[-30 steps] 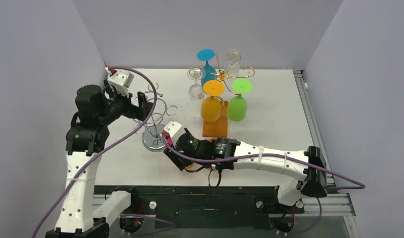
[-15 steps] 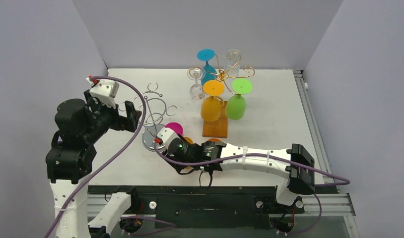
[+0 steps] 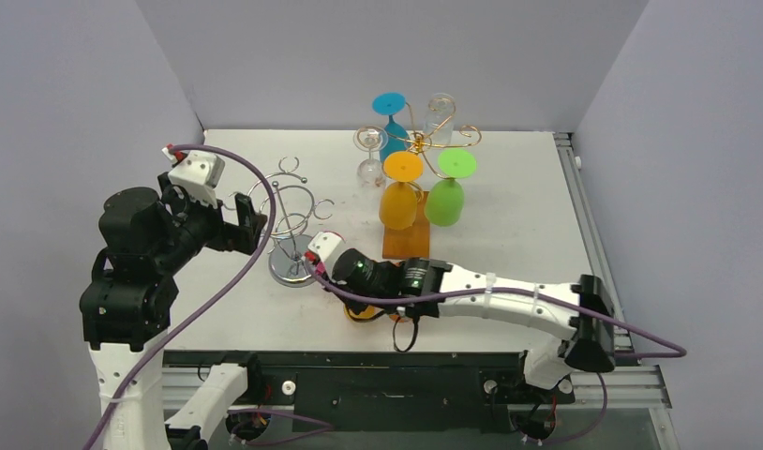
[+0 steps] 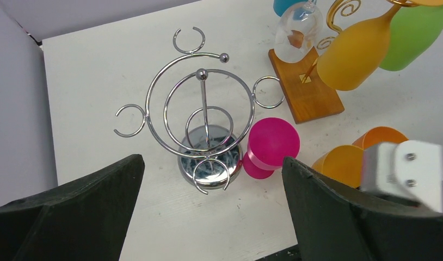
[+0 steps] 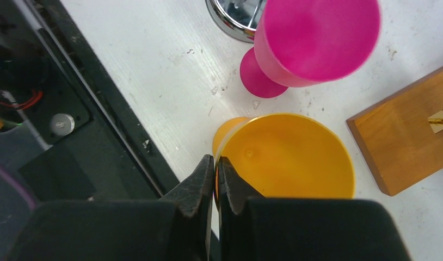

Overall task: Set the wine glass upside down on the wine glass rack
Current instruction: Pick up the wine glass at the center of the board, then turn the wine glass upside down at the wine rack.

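From above, the left hand [image 3: 251,220] hangs beside the silver rack [image 3: 291,239] on the desk [image 3: 518,234]; its wrist view shows it wide open, empty, a pink glass [image 4: 269,145] by the rack's base; the right hand [image 5: 215,171], pinched shut, sits at the rim of an orange glass [image 5: 295,157].

On the white table [image 4: 99,70], a chrome wire spiral rack [image 4: 203,114] stands left of a wooden-based gold wire rack [image 4: 306,92]. A pink plastic wine glass [image 4: 269,144] stands just right of the chrome rack's base. An orange plastic wine glass [image 5: 287,157] sits just before that one.

Left end effector [image 4: 213,160] spread wide; right end effector [image 5: 215,161] pinched closed.
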